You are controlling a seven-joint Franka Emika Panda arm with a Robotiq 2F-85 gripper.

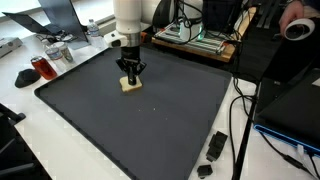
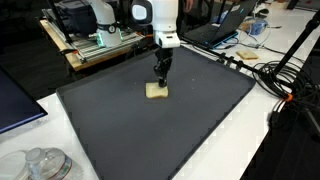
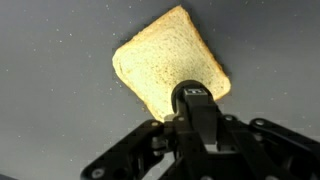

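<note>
A slice of light-brown bread (image 3: pixel 160 55) lies flat on the dark grey mat (image 1: pixel 150 120); it also shows in both exterior views (image 1: pixel 129 86) (image 2: pixel 156 92). My gripper (image 3: pixel 193 97) hangs straight down over the slice's near edge, its two fingers slightly apart, most likely with something between them. In both exterior views the gripper (image 1: pixel 130 76) (image 2: pixel 160 80) stands right at the bread's top, either touching it or just above it; I cannot tell which. The fingers hide part of the slice's lower edge in the wrist view.
A red object (image 1: pixel 43 68) and a glass jar (image 1: pixel 57 52) stand off the mat's corner. Small black parts (image 1: pixel 215 146) lie at the mat's near edge. Cables (image 2: pixel 255 70), laptops and an equipment rack (image 2: pixel 100 40) surround the mat.
</note>
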